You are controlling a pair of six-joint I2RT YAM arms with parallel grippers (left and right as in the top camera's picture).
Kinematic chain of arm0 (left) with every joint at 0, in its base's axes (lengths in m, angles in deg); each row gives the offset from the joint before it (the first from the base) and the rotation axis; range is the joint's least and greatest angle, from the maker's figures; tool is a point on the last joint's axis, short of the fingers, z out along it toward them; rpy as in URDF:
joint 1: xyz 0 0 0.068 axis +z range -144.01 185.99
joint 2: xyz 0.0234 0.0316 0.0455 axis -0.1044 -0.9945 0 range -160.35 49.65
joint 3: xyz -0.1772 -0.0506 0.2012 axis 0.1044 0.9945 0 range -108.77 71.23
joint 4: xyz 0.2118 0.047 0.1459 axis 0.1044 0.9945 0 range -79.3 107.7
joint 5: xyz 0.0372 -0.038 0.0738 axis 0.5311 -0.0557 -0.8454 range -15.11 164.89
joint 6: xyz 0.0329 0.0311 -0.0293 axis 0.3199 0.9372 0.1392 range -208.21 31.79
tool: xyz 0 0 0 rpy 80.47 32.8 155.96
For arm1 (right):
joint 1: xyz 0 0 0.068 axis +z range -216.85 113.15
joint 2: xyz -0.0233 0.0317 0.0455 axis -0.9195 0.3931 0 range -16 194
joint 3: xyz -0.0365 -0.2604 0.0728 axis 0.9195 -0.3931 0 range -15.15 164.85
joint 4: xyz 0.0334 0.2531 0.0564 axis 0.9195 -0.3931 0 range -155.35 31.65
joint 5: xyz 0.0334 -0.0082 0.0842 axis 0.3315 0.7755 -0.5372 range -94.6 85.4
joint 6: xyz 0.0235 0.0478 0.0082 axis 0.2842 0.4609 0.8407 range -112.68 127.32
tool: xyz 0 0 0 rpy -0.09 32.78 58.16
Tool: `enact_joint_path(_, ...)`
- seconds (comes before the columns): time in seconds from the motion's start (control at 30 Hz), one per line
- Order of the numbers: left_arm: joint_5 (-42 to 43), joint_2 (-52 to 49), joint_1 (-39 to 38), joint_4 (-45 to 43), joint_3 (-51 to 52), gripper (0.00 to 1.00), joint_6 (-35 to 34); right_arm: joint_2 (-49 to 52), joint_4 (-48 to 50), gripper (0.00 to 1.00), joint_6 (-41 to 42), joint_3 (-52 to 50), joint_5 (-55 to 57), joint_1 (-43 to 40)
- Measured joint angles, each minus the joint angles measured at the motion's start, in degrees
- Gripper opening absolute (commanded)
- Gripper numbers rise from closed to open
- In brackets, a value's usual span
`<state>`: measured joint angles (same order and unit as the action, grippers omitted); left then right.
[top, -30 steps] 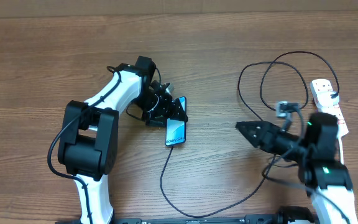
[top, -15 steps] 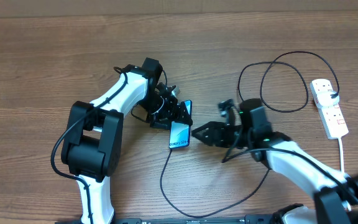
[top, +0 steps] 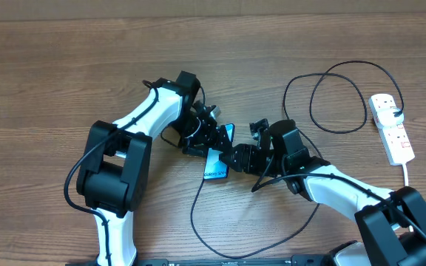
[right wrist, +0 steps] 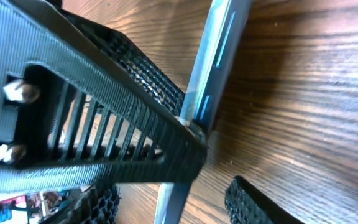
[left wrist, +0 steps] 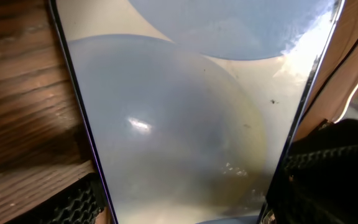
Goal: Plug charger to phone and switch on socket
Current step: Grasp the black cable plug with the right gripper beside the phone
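The phone [top: 214, 164] lies tilted near the table's middle, its pale blue screen lit. My left gripper [top: 211, 142] is shut on it across its width. In the left wrist view the screen [left wrist: 185, 118] fills the frame, with a black pad [left wrist: 73, 202] at each long edge. My right gripper [top: 234, 158] sits at the phone's right side, open. The phone's thin edge [right wrist: 219, 56] runs down between its fingers [right wrist: 260, 202] with a gap. The charger [top: 192, 213] loops from the socket [top: 392, 133] to the phone's near end; its tip cannot be made out.
The charger's black cable makes big loops [top: 324, 81] between the right arm and the socket at the right edge. The socket's white cord [top: 407, 174] runs toward the front. The left arm's white links [top: 135, 118] stretch across the middle left.
My right arm has swung left from beside the socket to the phone's right edge. The left gripper and the phone have shifted slightly right and toward the front.
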<state>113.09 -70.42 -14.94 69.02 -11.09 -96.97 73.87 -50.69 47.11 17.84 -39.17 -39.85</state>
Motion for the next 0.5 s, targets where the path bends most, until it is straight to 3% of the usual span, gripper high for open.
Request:
enact_joint_path(0.17, 0.0, 0.0, -0.4, 0.0, 0.0, 0.76, 0.0, 0.0, -0.5, 0.52, 3.6, 0.0, 4.3, 4.0)
enact_joint_path(0.5, 0.8, 0.0, -1.0, -0.2, 0.0, 0.77, 0.0, 0.0, 0.6, 0.3, 6.6, 0.0, 8.8, 5.6)
